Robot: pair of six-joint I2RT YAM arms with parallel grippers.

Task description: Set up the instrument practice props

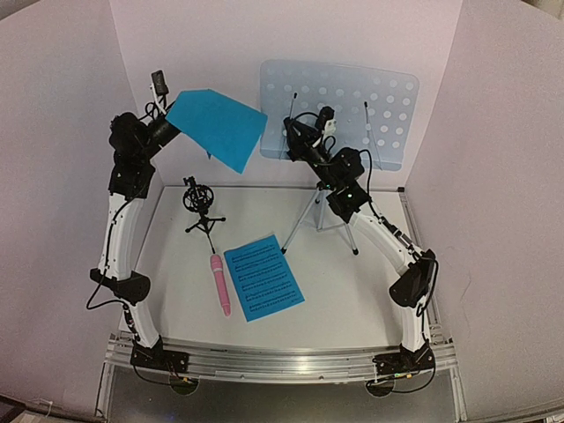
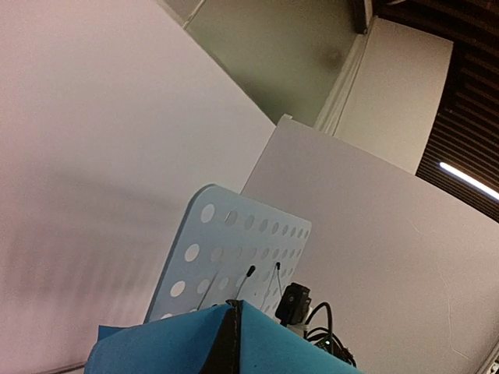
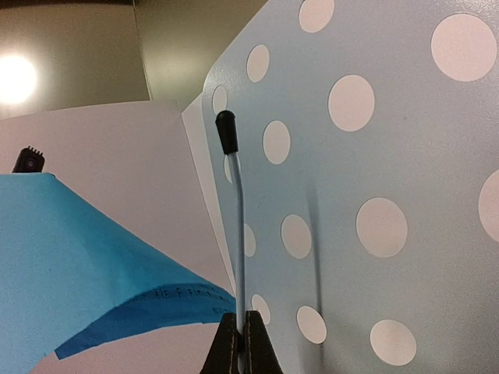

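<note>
White panels close in the back and sides of the white table (image 1: 352, 300), where I see a pink microphone (image 1: 219, 284) lying just beside a blue sheet-music page (image 1: 263, 276) near the front middle. A black tripod mic holder (image 1: 201, 204) stands behind them toward the back-left. My left gripper (image 2: 231, 339) is clamped tight on a second blue page (image 1: 216, 128), holding it in the air over the table's back-left corner, beside the pale-blue perforated music stand (image 1: 352, 106) at the back edge, and my right gripper (image 3: 241, 343) is pinched closed on the stand's thin page-retainer wire (image 3: 238, 226).
</note>
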